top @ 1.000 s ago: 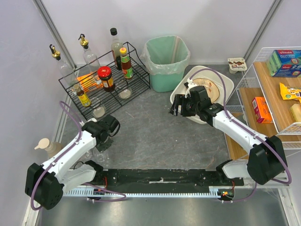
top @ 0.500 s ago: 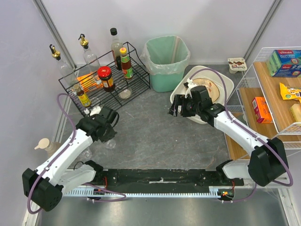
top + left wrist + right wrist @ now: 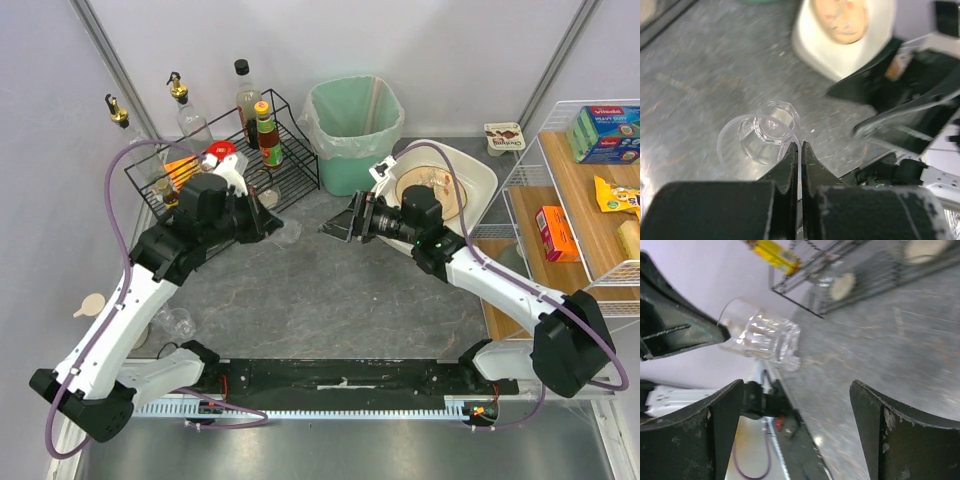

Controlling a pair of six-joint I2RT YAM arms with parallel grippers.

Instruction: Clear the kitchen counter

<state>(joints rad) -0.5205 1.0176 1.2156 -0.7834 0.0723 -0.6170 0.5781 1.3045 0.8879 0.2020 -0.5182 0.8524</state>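
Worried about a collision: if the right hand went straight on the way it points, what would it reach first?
Most likely the clear glass, pinched by its rim in the shut left hand, straight ahead of the open right hand; depth is hard to judge.

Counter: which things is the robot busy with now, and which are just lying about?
In the job:
- counter
- glass, pinched by its rim in the shut left gripper
- right gripper, open and facing the glass

Just lying about:
- bin
- rack
- bottles
- shelf
- tub
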